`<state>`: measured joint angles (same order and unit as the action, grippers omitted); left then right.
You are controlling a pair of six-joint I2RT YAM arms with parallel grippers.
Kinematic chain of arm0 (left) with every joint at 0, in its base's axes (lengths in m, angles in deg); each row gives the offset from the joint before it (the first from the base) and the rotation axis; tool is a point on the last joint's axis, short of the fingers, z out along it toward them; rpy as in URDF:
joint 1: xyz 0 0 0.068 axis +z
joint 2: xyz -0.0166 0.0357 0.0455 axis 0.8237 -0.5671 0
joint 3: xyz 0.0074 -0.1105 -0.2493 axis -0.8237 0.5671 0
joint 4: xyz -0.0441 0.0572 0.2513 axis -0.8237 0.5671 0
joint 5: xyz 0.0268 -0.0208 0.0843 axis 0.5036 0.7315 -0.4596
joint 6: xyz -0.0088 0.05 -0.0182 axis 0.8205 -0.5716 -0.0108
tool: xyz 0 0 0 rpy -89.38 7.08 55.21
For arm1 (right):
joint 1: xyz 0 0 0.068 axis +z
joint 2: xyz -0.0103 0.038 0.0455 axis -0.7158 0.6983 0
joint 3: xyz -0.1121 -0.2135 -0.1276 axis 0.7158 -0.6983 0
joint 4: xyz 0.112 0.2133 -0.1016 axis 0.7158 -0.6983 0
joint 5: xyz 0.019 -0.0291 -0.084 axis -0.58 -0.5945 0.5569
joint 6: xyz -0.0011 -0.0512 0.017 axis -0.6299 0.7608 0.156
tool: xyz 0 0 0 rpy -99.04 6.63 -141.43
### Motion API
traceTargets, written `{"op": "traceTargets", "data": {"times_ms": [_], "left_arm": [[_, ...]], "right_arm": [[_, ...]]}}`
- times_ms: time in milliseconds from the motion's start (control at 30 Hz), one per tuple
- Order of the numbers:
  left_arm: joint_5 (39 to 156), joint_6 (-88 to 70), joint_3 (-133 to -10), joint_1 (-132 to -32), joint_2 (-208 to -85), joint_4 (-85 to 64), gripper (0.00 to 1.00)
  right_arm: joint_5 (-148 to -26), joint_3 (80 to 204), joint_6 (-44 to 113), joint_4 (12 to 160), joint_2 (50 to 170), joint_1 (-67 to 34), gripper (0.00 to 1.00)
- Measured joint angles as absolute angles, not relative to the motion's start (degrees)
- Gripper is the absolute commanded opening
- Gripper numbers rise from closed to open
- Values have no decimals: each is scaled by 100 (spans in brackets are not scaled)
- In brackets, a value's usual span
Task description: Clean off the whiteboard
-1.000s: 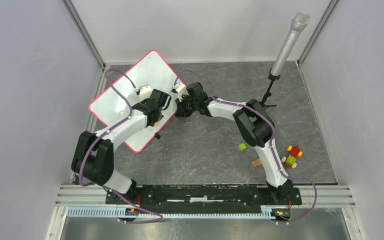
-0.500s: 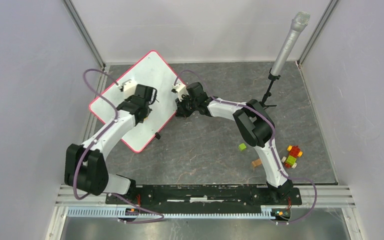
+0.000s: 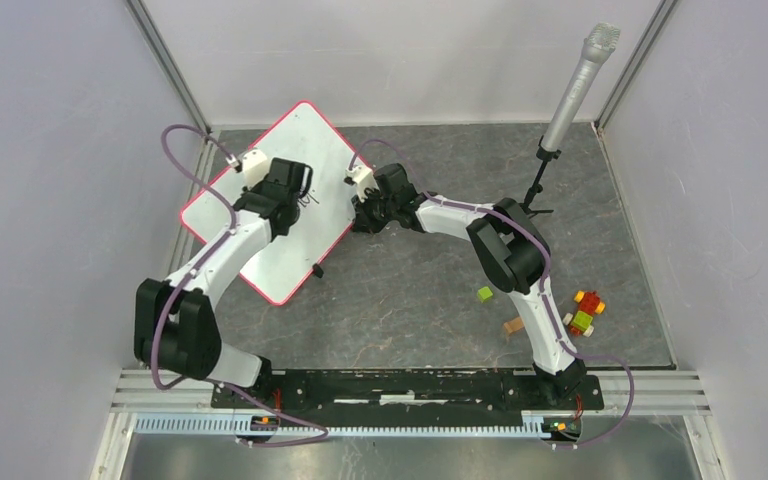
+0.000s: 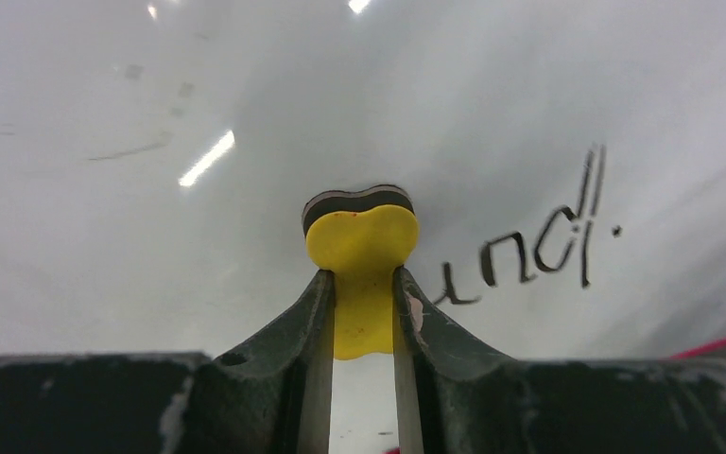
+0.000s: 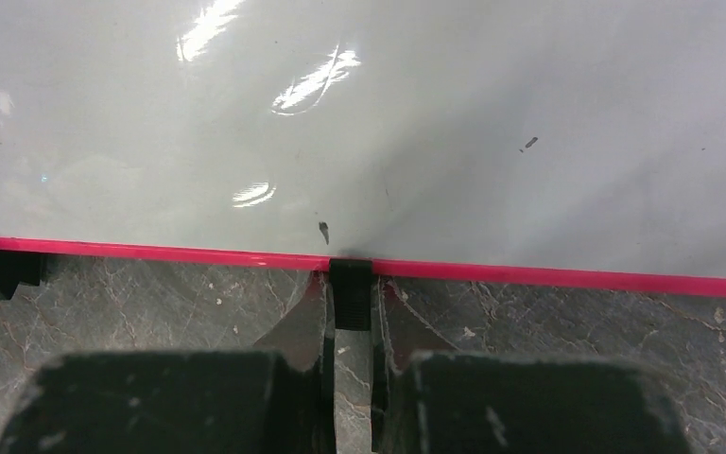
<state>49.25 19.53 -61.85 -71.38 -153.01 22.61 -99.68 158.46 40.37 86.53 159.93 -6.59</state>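
The whiteboard, white with a red-pink rim, lies turned at an angle at the back left of the table. My left gripper is over its middle, shut on a yellow eraser whose dark felt edge is clear of the board. Dark handwriting shows just right of the eraser. My right gripper is at the board's right edge, shut on a black edge clip on the rim. In the right wrist view the whiteboard surface ahead shows only small specks.
A microphone on a stand rises at the back right. Coloured toy blocks, a green block and a wooden block lie at the right. Another black clip sits on the board's near edge. Walls close in on three sides.
My left gripper has moved with the eraser across the board, from its right-middle towards the back left. The right arm and the board have stayed put.
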Motion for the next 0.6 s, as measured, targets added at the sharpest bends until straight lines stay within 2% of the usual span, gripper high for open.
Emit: {"op": "traceTargets", "data": {"times_ms": [267, 600], "left_arm": [[5091, 1960, -6534, -8274, -16527, 2121, 23], [5356, 1960, -6713, -8215, -16578, 2261, 24]], "right_arm": [[-9968, 15846, 4045, 8653, 15993, -661, 0], [-9973, 15846, 4045, 8655, 15995, -661, 0]]}}
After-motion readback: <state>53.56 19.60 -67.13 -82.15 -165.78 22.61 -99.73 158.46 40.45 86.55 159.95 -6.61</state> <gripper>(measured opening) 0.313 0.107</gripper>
